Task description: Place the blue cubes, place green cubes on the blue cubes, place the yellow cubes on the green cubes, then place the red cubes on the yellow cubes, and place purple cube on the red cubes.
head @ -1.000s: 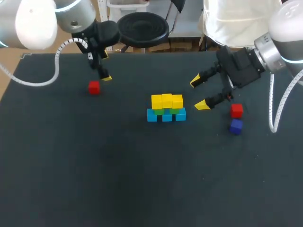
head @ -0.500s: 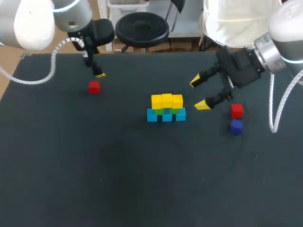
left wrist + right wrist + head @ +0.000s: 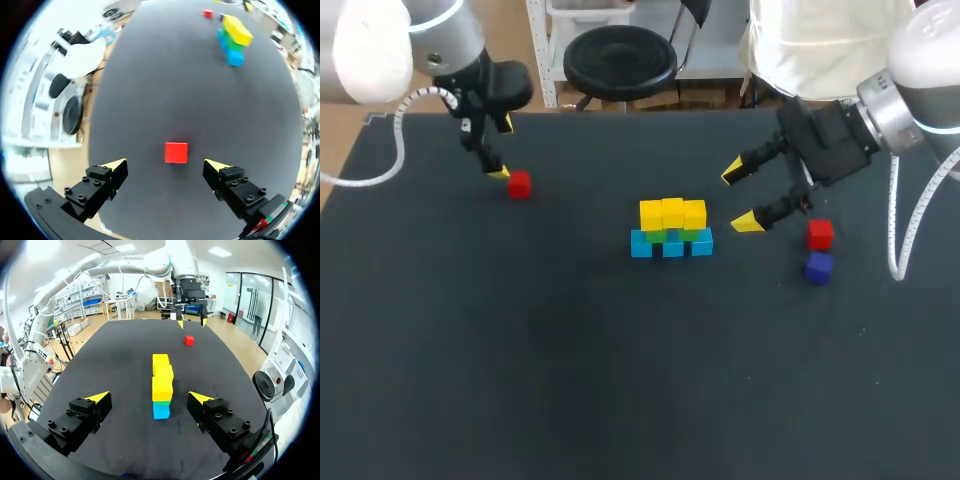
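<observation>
Left arm enters from the far-left corner, forearm angled down. Left hand (image 3: 503, 148) hangs low over the counter (image 3: 570, 380), fingers spread wide, nothing held. In the left wrist view the left hand (image 3: 165, 165) has a red cube (image 3: 176, 152) just ahead of it, centred on the gap between the tips and touching neither finger. From overhead the same red cube (image 3: 519, 184) sits just beside the lower fingertip.

Right arm enters from the right edge, wrist turned toward the middle. Right hand (image 3: 740, 197) is wide open and empty, just right of the stack. Through its own camera the right hand (image 3: 148, 397) looks straight down the row.

Count, mid-counter:
- blue cubes (image 3: 671, 244): three, side by side, bottom row.
- green cubes (image 3: 692, 235): two patches show; the exact number is hard to tell under the top row.
- yellow cubes (image 3: 672, 213): three, on top.
- red: two, both loose; the second red cube (image 3: 820, 234) lies right of the stack.
- purple cube (image 3: 818, 267): one, just in front of the second red cube, apart from it.
</observation>
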